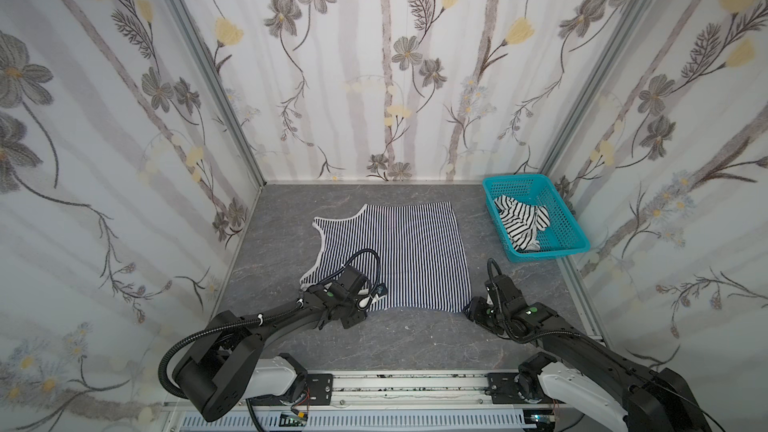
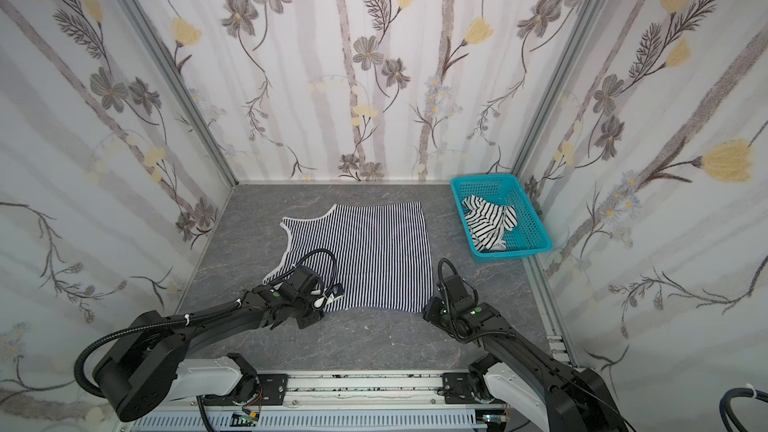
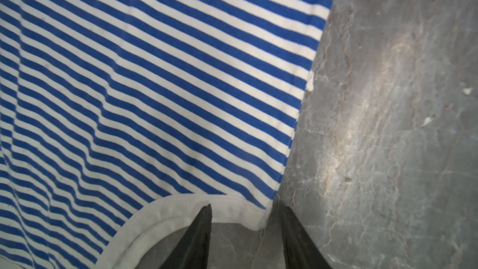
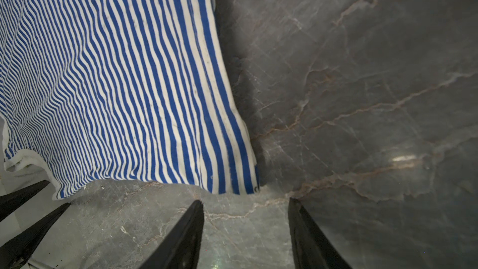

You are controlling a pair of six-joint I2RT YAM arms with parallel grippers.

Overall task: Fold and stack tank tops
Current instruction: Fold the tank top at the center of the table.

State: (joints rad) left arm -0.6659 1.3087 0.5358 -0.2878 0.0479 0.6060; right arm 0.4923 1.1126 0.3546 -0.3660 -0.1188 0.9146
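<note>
the left gripper [image 3: 245, 209] had its two black fingers [image 3: 199, 234] parted by a moderate gap. the white-trimmed end of a shoulder strap lay between the tips, not pinched, and bare table [image 3: 388, 125] showed through the gap behind it. nothing was lifted.

the right gripper [image 4: 245, 201] was likewise partly open, fingers [image 4: 307, 236] apart over the grey marbled surface. they held nothing and stopped just short of the fabric's near corner.

that fabric was the fine-striped tank top [image 1: 399, 251], navy and white with white trim. in both top views it lay spread flat in the middle of the table [image 2: 374, 338], with the neckline and straps towards the robot's left and the straight hem towards its right. the left gripper sat low at the near strap corner and the right gripper low at the near hem corner, both arms reaching in from the front rail.

the wide-striped tank top [image 1: 519, 222], white with black stripes, lay crumpled inside the turquoise basket [image 1: 575, 224]. the basket stood at the far right of the table, well apart from the spread top, as a top view also showed [image 2: 536, 222].
</note>
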